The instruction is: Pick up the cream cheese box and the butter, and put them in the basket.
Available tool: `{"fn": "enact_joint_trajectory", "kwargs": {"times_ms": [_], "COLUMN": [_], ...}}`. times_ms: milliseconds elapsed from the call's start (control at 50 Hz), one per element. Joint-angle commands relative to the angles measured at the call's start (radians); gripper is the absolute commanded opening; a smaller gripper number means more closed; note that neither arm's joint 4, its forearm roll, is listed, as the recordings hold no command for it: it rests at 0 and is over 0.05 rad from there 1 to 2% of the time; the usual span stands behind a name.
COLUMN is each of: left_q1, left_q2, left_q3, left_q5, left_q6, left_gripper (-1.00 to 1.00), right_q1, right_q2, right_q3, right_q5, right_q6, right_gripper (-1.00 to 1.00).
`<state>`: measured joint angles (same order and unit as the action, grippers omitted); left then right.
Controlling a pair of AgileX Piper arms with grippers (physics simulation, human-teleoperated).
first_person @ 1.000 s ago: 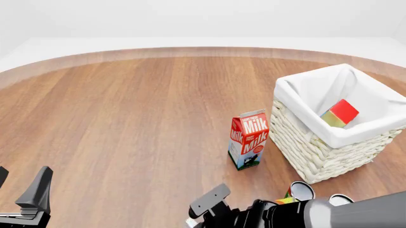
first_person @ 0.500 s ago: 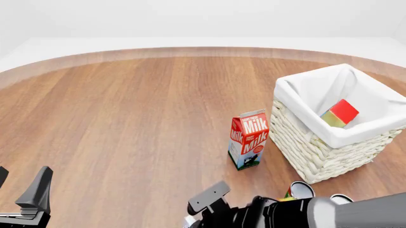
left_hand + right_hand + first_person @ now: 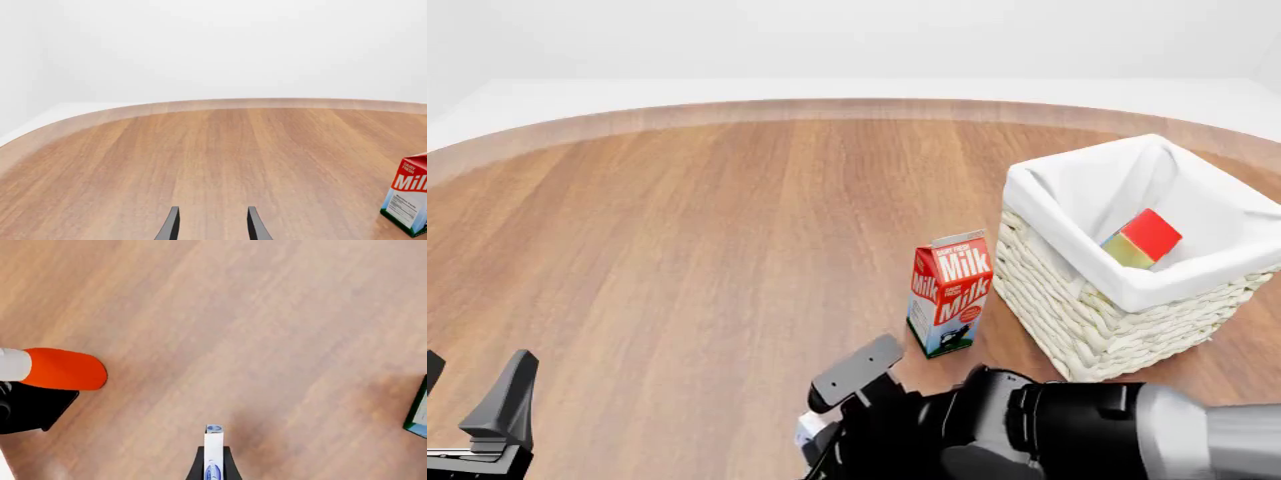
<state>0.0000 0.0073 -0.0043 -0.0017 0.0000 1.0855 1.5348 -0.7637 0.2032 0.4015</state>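
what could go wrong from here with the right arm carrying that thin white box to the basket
The right gripper pinches the cream cheese box only by its thin edge, so it may twist or slip out. The milk carton stands upright between the arm and the basket, so a low swing could knock it over. The butter already leans inside the basket, so the box may land on it.

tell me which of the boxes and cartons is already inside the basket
The butter, the red-ended box leaning on the white lining of the basket. The milk carton stands outside on the table; the right claw grips the thin white box.
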Motion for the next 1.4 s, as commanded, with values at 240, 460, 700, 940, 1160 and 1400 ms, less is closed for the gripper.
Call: {"fn": "enact_joint_trajectory", "kwargs": {"times_ms": [240,460,700,940,1160,1400], "left_q1": [0.000,0.000,0.000,0.000,0.000,0.000], "left_q2": [0.000,0.000,0.000,0.000,0.000,0.000], "left_q3": [0.000,0.000,0.000,0.000,0.000,0.000], "left_q5": [0.000,0.000,0.000,0.000,0.000,0.000], "left_q6": [0.000,0.000,0.000,0.000,0.000,0.000], "left_gripper": [1.00,1.00,1.00,1.00,1.00,1.00], "right_q1": [-0.037,-0.046,-0.073,-0.105,-0.135,-0.199], "right_q2": [-0.176,-0.213,-0.243,-0.277,-0.293,-0.331], "right_q3": [-0.146,-0.188,-0.241,-0.345,-0.394,-0.466], "right_q5": [0.142,0.178,0.208,0.278,0.308,0.349], "right_q6": [-0.113,-0.148,-0.174,-0.243,-0.288,-0.338], "right_gripper": [-1.00,-1.00,-1.00,-1.00,-1.00,-1.00]}}
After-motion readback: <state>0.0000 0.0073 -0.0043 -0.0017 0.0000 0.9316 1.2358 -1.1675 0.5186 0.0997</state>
